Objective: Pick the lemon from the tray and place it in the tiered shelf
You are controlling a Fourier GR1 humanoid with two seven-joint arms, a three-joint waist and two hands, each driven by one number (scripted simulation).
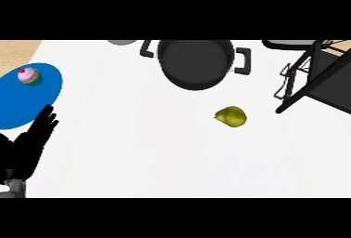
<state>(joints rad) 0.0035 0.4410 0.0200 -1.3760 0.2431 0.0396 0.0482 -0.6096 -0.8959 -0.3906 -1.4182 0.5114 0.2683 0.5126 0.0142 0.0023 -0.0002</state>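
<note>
Head view shows, nearest the lower left edge, the left hand (31, 142), black, with fingers straight and pointing up the counter, holding nothing; it looks like a hand at rest near the edge, not one engaged in the task. The right hand does not show at all, so nothing can be said of it. Just beyond the left hand's fingertips lies a blue tray (27, 100), and on its far part sits a small cupcake (29, 76) with pink icing and a red top. The lemon (231, 116), a yellow-green fruit, is not on that tray: it lies alone on the bare white counter (137, 158), right of centre and well apart from the hand and tray. It is much nearer the tiered shelf (319, 76), whose dark frame and sloping legs come in at the upper right, so I judge the pick-up has not yet begun and the fruit would be easier for the right arm to reach. Farther back, above the lemon, stands a dark pot (197, 60) with two side handles, and a grey rounded object (122, 42) is cut off at the far edge. No brand, label or writing can be read on anything.
</note>
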